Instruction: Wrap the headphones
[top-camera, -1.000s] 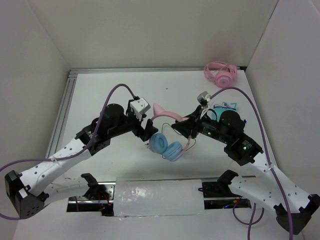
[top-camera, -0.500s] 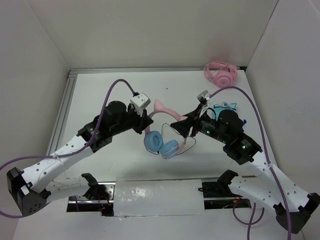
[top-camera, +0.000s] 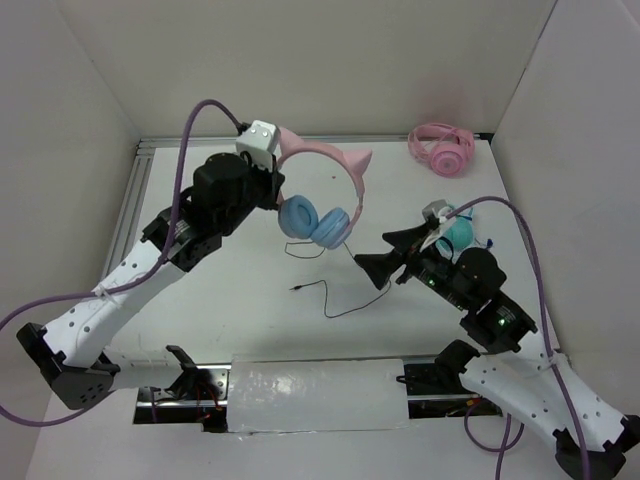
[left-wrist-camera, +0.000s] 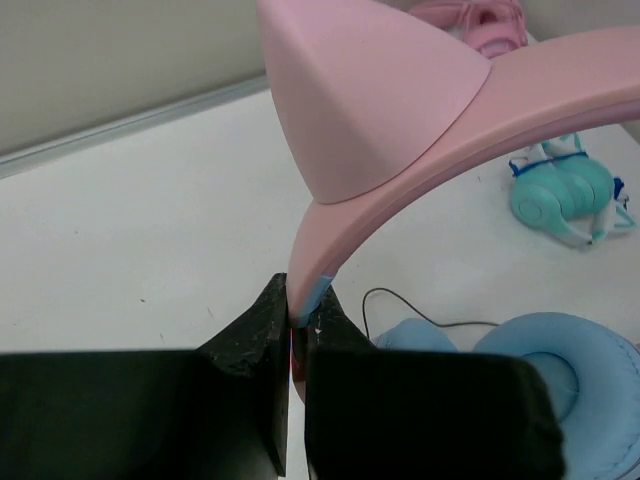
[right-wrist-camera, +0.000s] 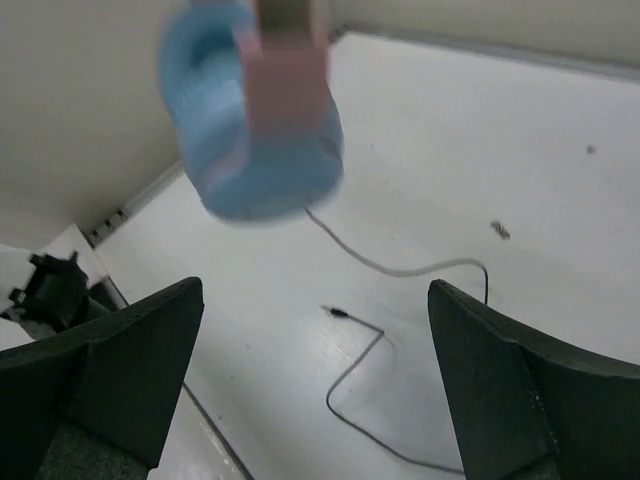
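The headphones (top-camera: 322, 163) hang in the air over the back middle of the table, pink cat-ear headband on top and light blue ear cups (top-camera: 315, 222) below. My left gripper (top-camera: 277, 188) is shut on the left end of the headband (left-wrist-camera: 400, 180); in the left wrist view its fingertips (left-wrist-camera: 298, 302) pinch the band just above a cup (left-wrist-camera: 545, 375). The thin black cable (top-camera: 345, 300) trails from the cups onto the table and ends in a loose plug (right-wrist-camera: 336, 313). My right gripper (top-camera: 387, 254) stands open and empty to the right of the cable, with the blurred cups (right-wrist-camera: 255, 120) ahead of it.
All-pink headphones (top-camera: 441, 149) lie at the back right corner. Teal headphones (top-camera: 458, 228) lie on the table just behind my right arm and also show in the left wrist view (left-wrist-camera: 560, 185). A metal rail (top-camera: 130, 210) runs along the left edge. A foil-covered strip (top-camera: 315, 395) lies at the front.
My left gripper shut on the headband and lifted the headphones up and back. My right gripper opened, let go and drew back to the right. The cable now lies on the table.
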